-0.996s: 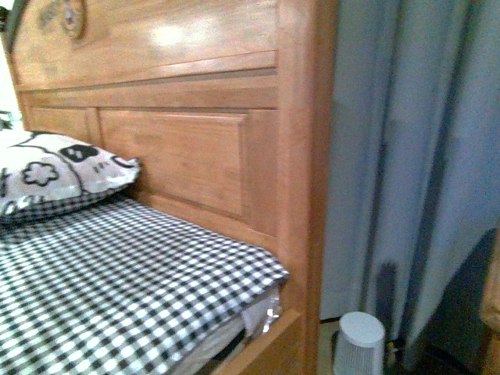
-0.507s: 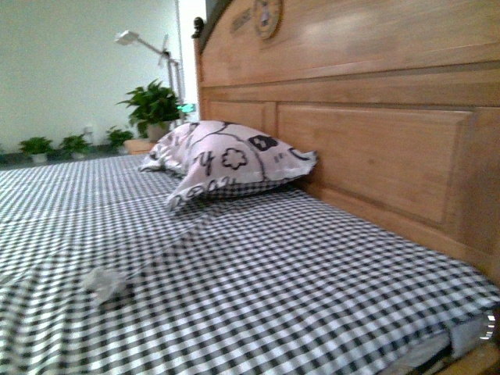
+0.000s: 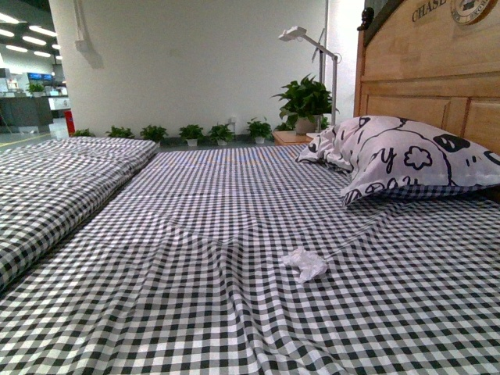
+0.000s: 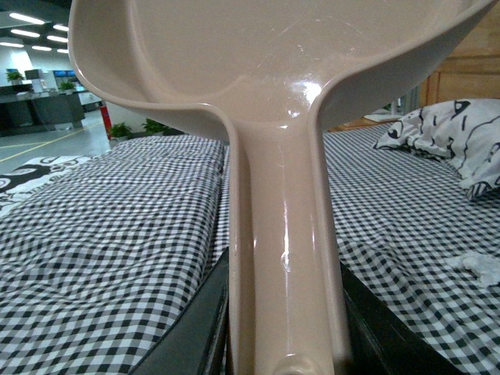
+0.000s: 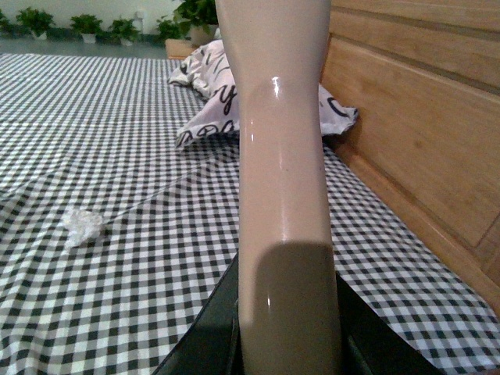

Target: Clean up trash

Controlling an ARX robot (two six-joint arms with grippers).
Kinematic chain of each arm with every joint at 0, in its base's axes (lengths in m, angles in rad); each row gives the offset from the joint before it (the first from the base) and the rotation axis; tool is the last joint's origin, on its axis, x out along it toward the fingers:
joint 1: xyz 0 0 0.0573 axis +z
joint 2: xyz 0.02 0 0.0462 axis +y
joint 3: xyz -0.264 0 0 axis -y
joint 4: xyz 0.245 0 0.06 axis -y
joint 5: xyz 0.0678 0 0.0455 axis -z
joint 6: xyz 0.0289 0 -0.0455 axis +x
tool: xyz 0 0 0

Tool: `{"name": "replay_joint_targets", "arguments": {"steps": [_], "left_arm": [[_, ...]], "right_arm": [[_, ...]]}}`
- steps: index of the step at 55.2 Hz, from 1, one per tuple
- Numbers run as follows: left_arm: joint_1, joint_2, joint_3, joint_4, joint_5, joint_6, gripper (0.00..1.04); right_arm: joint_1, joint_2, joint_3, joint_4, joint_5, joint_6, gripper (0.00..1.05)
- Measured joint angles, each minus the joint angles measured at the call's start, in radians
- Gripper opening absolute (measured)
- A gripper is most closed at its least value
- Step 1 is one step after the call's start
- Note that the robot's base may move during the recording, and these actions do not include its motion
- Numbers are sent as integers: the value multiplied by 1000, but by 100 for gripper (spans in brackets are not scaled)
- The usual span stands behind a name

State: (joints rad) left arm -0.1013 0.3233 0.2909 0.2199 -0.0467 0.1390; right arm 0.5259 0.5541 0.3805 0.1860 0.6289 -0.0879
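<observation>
Ahead, trash (image 3: 306, 263) lying on the checked sheet (image 3: 195, 234), well apart from both grippers, near the pillow (image 3: 406, 156), left gripper (image 4: 285, 336) clamped around the dustpan (image 4: 258, 55) handle, right gripper (image 5: 289, 328) clamped around a pink handle (image 5: 281, 156).

The trash (image 3: 305, 264) lies on the bed (image 3: 180, 258), in front of the pillow (image 3: 406, 156) by the headboard (image 3: 437, 70).

Ahead of the left claw (image 4: 285, 340), a checked bed (image 3: 195, 234); far beyond it, a row of potted plants (image 3: 191, 133) along a white wall (image 3: 195, 62). Ahead of the right claw (image 5: 289, 336), a printed pillow (image 5: 207, 98) beside a wooden headboard (image 5: 406, 117). Past the pillow, a white lamp (image 3: 294, 33).
</observation>
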Motion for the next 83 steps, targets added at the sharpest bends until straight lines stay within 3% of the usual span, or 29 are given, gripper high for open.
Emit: {"name": "replay_joint_targets", "arguments": {"steps": [4,8,16,24,30,41,48,83], "left_arm": [[44,69,69,-173,50,-87,27],[120,193,75,-111,159,-78,27],[187,401,117,21,368,48,27],[185,588,203,66,516,196,27],[153,707,263,8,592,341,27],[91,908,364,-142,604,583,27],[67,1037,431,-155,603,689,27],[134,1305,593,-269,605,875,27]], "right_arm": [[-2,-5,0,0,7,0,19],[-2,-10,0,0,9,0,19],[-2,-11,1,0,4,0,19],[-2,-11,1,0,5,0,19],[-2,-11,1,0,4,0,19],[-2,-11,1,0,4,0,19],[-2,-11,1,0,4,0,19],[-2,-11,0,0,4,0,19]]}}
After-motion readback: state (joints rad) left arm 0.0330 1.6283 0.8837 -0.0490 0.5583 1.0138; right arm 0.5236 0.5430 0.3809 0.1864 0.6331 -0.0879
